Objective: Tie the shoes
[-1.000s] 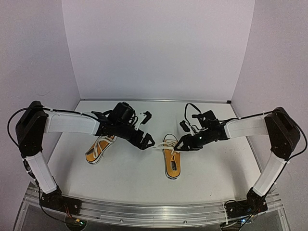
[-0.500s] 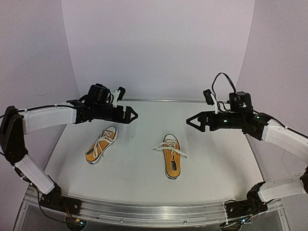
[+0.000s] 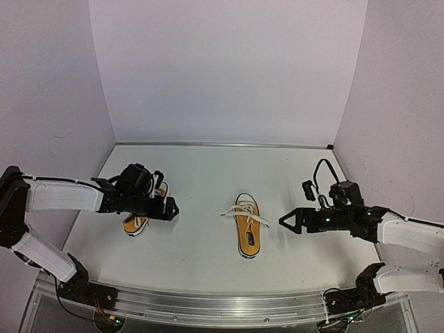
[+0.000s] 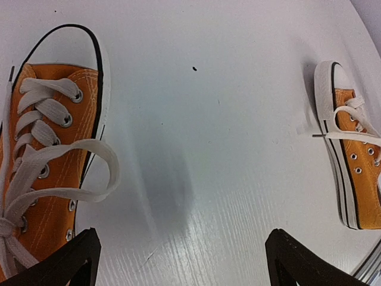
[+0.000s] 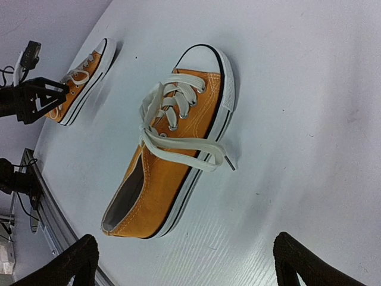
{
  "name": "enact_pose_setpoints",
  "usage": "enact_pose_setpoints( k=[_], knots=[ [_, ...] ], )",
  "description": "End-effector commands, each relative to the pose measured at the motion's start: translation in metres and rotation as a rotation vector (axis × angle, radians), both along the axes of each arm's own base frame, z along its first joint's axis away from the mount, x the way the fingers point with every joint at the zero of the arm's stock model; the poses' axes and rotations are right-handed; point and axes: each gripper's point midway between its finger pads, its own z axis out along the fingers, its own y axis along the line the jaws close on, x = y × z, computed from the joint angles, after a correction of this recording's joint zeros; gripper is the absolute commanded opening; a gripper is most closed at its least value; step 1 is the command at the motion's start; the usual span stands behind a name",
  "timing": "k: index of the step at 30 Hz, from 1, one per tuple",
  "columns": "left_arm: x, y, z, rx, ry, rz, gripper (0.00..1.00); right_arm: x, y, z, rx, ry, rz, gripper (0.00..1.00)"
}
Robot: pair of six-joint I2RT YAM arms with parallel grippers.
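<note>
You are holding both arms clear of the shoes point(image 3: 248, 229), the pair sitting on the white table point(image 3: 208, 257) in the lower half of the overhead frame. Your left gripper point(image 3: 171, 209), jaws spread wide and carrying nothing, is hanging beside the left-hand shoe point(image 4: 50, 149), which is lying left of centre and is partly hidden under the arm from above. Your right gripper point(image 3: 284, 222), equally wide and empty, is pointing at the middle shoe point(image 5: 169, 143) from the right of the frame, apart from it.

On the left-hand shoe, the left wrist view is showing one broad lace loop point(image 4: 89, 167) running back to a gathering at the frame's left edge. That is looking like part of a bow, though the rest is cut off. On the middle shoe, the laces point(image 5: 178, 143) are gathered in a knot over the tongue, one tipped end point(image 5: 229, 164) trailing over the sole onto the table, with a bow showing.

By that reading you are nearly done: the middle shoe is tied, and the left-hand knot is needing a check.
</note>
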Motion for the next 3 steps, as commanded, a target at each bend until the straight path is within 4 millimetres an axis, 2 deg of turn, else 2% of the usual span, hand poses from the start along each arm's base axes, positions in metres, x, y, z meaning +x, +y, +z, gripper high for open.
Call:
enact_pose_setpoints(
  k=[1, 3],
  knots=[
    [0.0121, -0.0143, 0.0129, 0.001, -0.087, 0.029, 1.00, 0.0173, 0.0057, 0.0105, 0.047, -0.060, -0.033, 0.98],
    [0.0113, -0.0202, 0.0115, 0.027, -0.097, 0.017, 1.00, 0.0192, 0.0081, 0.0074, 0.048, -0.054, -0.027, 0.98]
  ],
)
